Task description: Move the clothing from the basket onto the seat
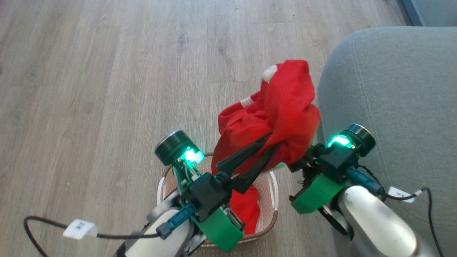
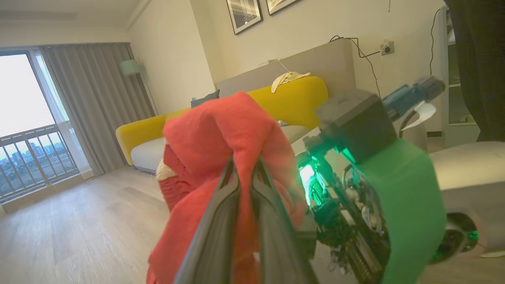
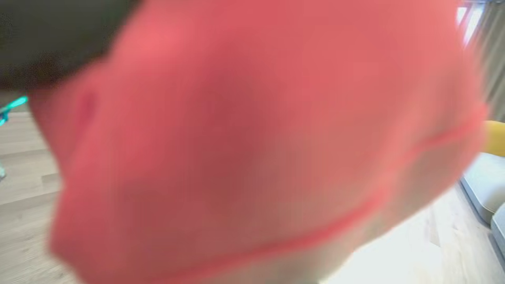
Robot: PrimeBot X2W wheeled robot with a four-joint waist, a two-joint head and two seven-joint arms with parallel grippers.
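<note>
Floor [image 1: 107, 89]: pale grey-brown wood-look planks, matt, seams running away from me.

Standing on it:
- One basket [image 1: 265, 205], cream, brown woven-look rim, white side handles; nearest me.
- One seat [image 1: 392, 89], grey upholstery, rounded corner, stitched seam; just beside the basket, on my right.
- In the left wrist view, farther off: one yellow sofa [image 2: 296, 98], by the wall.

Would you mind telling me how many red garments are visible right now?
2, I believe: the lifted garment is pinched in the left gripper above the basket; the second garment lies inside the basket. They may join behind the gripper.
</note>
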